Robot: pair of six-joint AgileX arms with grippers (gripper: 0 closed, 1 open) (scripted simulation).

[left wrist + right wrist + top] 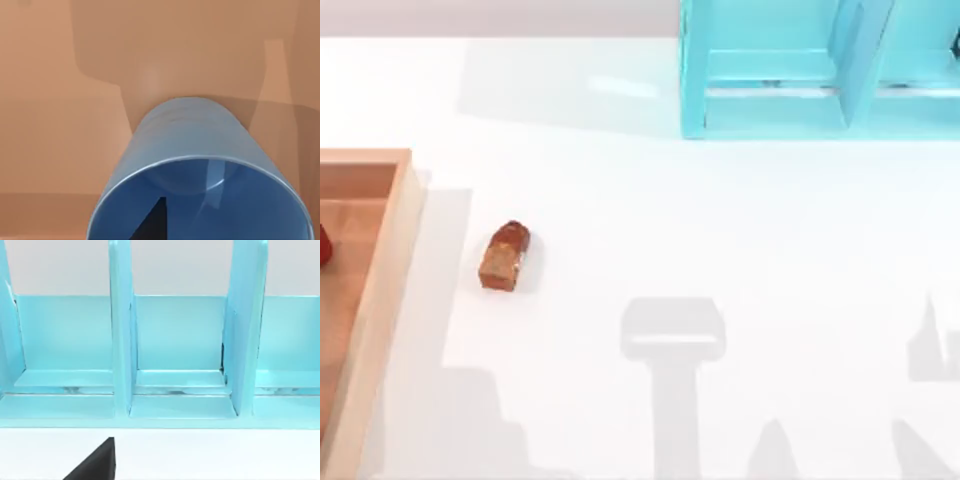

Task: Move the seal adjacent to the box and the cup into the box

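the seal [505, 257] is seen lying on the white table [720, 230], just beside the box [390, 260] but apart from its wall, on the box's three o'clock side. the box sits at the table's nine o'clock edge. the cup [200, 150] is seen up close by the left wrist camera, its open mouth turned toward the lens, over the box's wooden floor [60, 125]. whether the left pincer grips it cannot be told. a blue shelf [820, 70] stands at one o'clock. the right pincer's opening cannot be told either.
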